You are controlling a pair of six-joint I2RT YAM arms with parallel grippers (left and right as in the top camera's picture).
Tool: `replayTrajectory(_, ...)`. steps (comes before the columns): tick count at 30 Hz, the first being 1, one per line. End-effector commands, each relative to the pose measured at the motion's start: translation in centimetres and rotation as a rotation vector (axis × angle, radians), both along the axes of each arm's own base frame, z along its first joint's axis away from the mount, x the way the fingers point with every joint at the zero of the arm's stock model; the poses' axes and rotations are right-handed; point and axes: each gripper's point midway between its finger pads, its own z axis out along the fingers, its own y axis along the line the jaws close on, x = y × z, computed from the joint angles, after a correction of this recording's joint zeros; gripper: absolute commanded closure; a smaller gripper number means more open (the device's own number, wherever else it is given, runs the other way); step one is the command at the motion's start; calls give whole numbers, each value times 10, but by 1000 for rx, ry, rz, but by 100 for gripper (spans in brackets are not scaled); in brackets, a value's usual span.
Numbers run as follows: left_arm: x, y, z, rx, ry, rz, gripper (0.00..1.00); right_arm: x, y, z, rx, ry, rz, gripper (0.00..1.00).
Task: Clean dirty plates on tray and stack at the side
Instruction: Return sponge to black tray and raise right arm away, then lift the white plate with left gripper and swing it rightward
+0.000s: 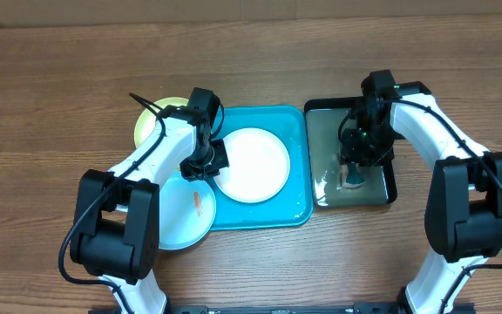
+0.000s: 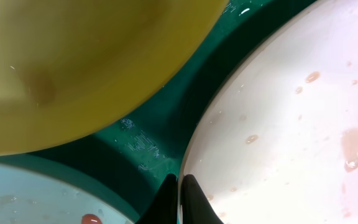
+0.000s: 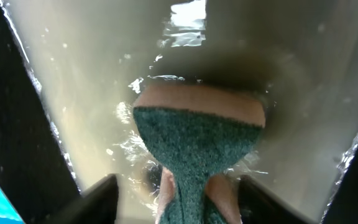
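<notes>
You have a brown wood-grain surface (image 1: 50, 78) running the full width of the overhead view, with a pale strip (image 1: 234, 7) just past its far edge.

Left of centre, the yellow-green plate (image 1: 151, 126) sits on the surface just beside the far-left corner of the tray (image 1: 268, 216), partly under your left arm. Toward the near edge, the light blue plate (image 1: 174, 225) carries an orange smear (image 1: 199, 202), and its right side reaches over the tray's left rim. The left claw (image 1: 203, 167) hangs between these two plates, at the left edge of the white plate (image 1: 255, 161), which lies flat inside the tray.

The left wrist view gives you what the overhead cannot. The left claw's fingers (image 2: 194, 198) are nearly pressed together, pinching the white plate's rim. Pinkish-orange smears and droplets (image 2: 353, 146) are scattered over that plate. The wet turquoise floor of the tray shows between all three plates.

Right of the tray, toward the right edge of the surface, the black tray (image 1: 325, 131) stands just beside it, holding water (image 3: 92, 93). The right claw (image 1: 354, 170) points down into it.

The right wrist view shows you the sponge (image 3: 194, 137). It has a green scouring face and a tan body, is narrow between the right claw's open fingers, and its far end is dipped in the cloudy water.
</notes>
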Motion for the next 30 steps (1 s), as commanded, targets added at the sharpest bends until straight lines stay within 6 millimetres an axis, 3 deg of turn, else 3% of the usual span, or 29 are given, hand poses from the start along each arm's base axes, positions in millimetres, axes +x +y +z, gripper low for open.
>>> replayTrajectory(1,5,-3,2,-8,-14,-21,91,24,-3,24,-1,-83,-21,26)
replayTrajectory(5,4,-3,2,-6,-9,-21,80,49,-15,56,6,-150,-59,23)
replayTrajectory(10,2,-2,1,-5,-4,-16,80,81,-52,86,8,-246,-204,15)
replayTrajectory(15,-4,-4,-8,-1,5,-9,82,85,-97,86,-4,-259,-315,13)
replayTrajectory(16,-6,-5,-11,-2,1,-14,86,84,-109,86,-6,-258,-343,9)
replayTrajectory(18,-4,-7,-11,-6,-8,-18,91,83,-123,87,-10,-258,-375,0)
replayTrajectory(22,4,-10,-9,-20,-35,-16,96,83,-143,87,-16,-270,-420,0)
replayTrajectory(26,22,-11,8,-22,-82,-37,96,83,-148,87,-18,-274,-432,0)
replayTrajectory(30,51,-1,37,34,-165,-42,96,83,-148,87,-18,-274,-432,0)
